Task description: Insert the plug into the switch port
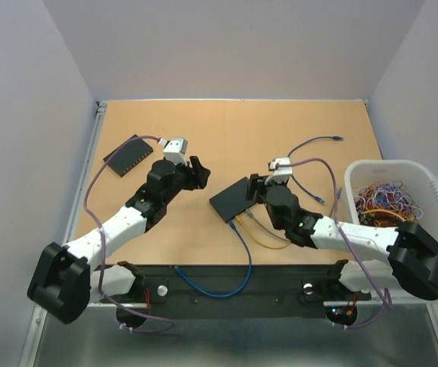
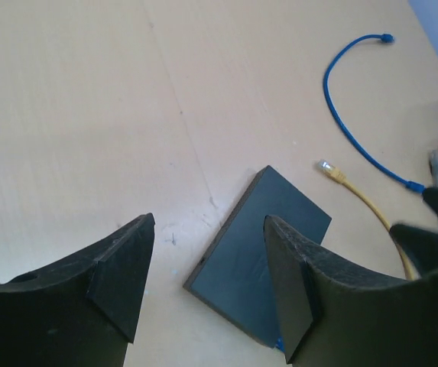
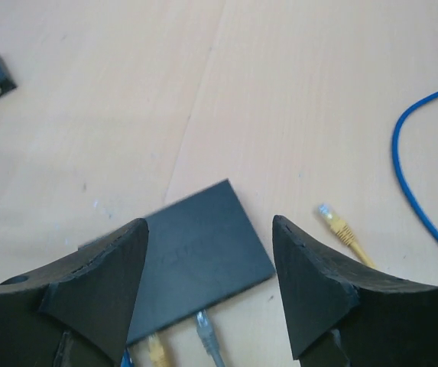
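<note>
a grey plug (image 3: 206, 330) sat in the flat black switch box (image 3: 196, 245) at its 6 o'clock edge, so insertion looked done; the right gripper (image 3: 208, 229) and left gripper (image 2: 209, 222) both gaped wide, holding nothing.

Worktop (image 1: 226, 138): switch (image 1: 232, 200) at centre, cables (image 1: 243, 238) entering its near edge; second switch (image 1: 128, 155) at far left. Basket (image 1: 390, 164) at right edge, wire bundle (image 1: 387, 200) inside. Loose cable (image 1: 318, 139) between switch and basket, further back.

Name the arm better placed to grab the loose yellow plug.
Right: open right end effector hovers over the flat black switch box, yellow cable plug just beside; left end effector sits farther off.
</note>
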`<state>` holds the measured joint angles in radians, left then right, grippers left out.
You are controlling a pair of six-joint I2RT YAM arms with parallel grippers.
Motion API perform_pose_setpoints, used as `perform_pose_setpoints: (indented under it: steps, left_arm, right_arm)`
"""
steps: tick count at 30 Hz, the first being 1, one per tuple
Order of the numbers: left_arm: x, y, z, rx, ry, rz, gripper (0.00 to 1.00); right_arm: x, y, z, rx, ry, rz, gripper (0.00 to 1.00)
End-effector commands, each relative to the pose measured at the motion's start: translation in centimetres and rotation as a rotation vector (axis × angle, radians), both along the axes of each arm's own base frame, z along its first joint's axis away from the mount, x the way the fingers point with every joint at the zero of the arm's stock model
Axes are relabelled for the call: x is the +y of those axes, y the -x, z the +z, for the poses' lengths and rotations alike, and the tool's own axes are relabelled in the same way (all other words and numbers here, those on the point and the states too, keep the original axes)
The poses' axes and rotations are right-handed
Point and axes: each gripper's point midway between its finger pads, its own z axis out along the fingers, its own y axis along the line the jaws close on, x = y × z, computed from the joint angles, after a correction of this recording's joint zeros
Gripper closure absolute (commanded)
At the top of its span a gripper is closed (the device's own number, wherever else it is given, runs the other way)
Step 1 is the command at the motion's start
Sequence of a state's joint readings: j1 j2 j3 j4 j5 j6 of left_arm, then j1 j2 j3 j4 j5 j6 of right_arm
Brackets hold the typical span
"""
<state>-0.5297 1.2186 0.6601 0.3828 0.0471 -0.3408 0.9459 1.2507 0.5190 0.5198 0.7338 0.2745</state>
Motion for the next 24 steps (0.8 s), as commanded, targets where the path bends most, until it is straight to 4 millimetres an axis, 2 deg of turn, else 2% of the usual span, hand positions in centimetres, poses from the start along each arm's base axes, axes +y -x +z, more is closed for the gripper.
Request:
perform_pose_setpoints:
  steps: [1, 2, 3, 4, 5, 6, 8, 9, 10, 11, 12, 13, 14, 17, 18, 20, 21, 22, 23, 24]
  left_arm:
    - [2.5, 3.1, -1.9, 0.062, -0.018, 0.108, 0.32]
    - [2.3, 4.2, -2.8, 0.083, -0.009, 0.101, 0.33]
    - [2.4, 4.8, -3.1, 0.089, -0.018, 0.109, 0.33]
    - [2.6, 5.4, -2.5, 0.069, -0.011, 0.109, 0.33]
    - [2.8, 5.9, -2.9, 0.075, -0.026, 0.117, 0.33]
    - [3.4, 6.5, -3.0, 0.074, -0.048, 0.144, 0.33]
    - [4.1, 6.9, -3.1, 0.070, -0.050, 0.186, 0.34]
    - [4.4, 7.3, -3.9, 0.081, -0.044, 0.199, 0.34]
    - [4.6, 7.4, -3.9, 0.070, -0.031, 0.205, 0.34]
    - [4.9, 7.8, -5.0, 0.083, -0.036, 0.207, 0.35]
    - [4.6, 7.8, -4.8, 0.073, -0.011, 0.201, 0.35]
    - [4.5, 8.1, -5.3, 0.077, -0.014, 0.190, 0.36]
    - [4.4, 8.1, -5.4, 0.076, -0.013, 0.187, 0.37]
    - [4.2, 8.2, -5.6, 0.072, -0.016, 0.186, 0.38]
    - [4.1, 8.2, -5.4, 0.065, -0.016, 0.185, 0.38]
    - [4.2, 8.1, -5.4, 0.054, -0.022, 0.182, 0.38]
    - [4.0, 8.2, -5.2, 0.049, -0.014, 0.175, 0.38]
    - [4.0, 8.3, -5.0, 0.040, -0.009, 0.172, 0.38]
    - [4.0, 8.3, -5.1, 0.038, -0.005, 0.172, 0.38]
    - [4.0, 8.4, -5.0, 0.034, 0.000, 0.173, 0.38]
  right_arm:
    - [-3.3, -1.4, 0.0, 0.101, 0.064, -0.134, 0.29]
    - [-4.4, -2.7, 0.8, 0.106, 0.038, -0.171, 0.29]
    - [-5.1, -3.3, 0.7, 0.122, 0.026, -0.187, 0.30]
    - [-5.4, -3.8, -0.1, 0.158, 0.037, -0.179, 0.30]
    - [-6.0, -4.4, -0.4, 0.177, 0.042, -0.189, 0.30]
    - [-7.3, -5.8, 0.2, 0.182, 0.035, -0.230, 0.30]
    - [-8.1, -6.8, -0.7, 0.226, 0.050, -0.240, 0.30]
    - [-9.4, -7.9, -2.0, 0.264, 0.067, -0.273, 0.30]
    - [-9.7, -8.8, -1.8, 0.268, 0.055, -0.283, 0.30]
    - [-10.7, -9.7, -2.3, 0.291, 0.046, -0.297, 0.30]
    - [-11.2, -10.5, -3.6, 0.324, 0.051, -0.312, 0.30]
    - [-11.3, -11.6, -3.4, 0.324, 0.031, -0.317, 0.30]
    - [-12.8, -12.6, -3.6, 0.334, 0.014, -0.355, 0.30]
    - [-15.1, -15.7, -4.3, 0.360, -0.042, -0.410, 0.30]
    - [-15.5, -16.5, -5.5, 0.387, -0.048, -0.424, 0.30]
    - [-16.6, -17.9, -6.1, 0.404, -0.067, -0.453, 0.29]
    - [-17.7, -19.6, -4.9, 0.376, -0.105, -0.485, 0.24]
    - [-18.4, -20.2, -6.9, 0.419, -0.100, -0.506, 0.23]
    - [-19.2, -20.9, -7.1, 0.423, -0.112, -0.527, 0.22]
    - [-20.4, -22.4, -6.1, 0.400, -0.146, -0.556, 0.21]
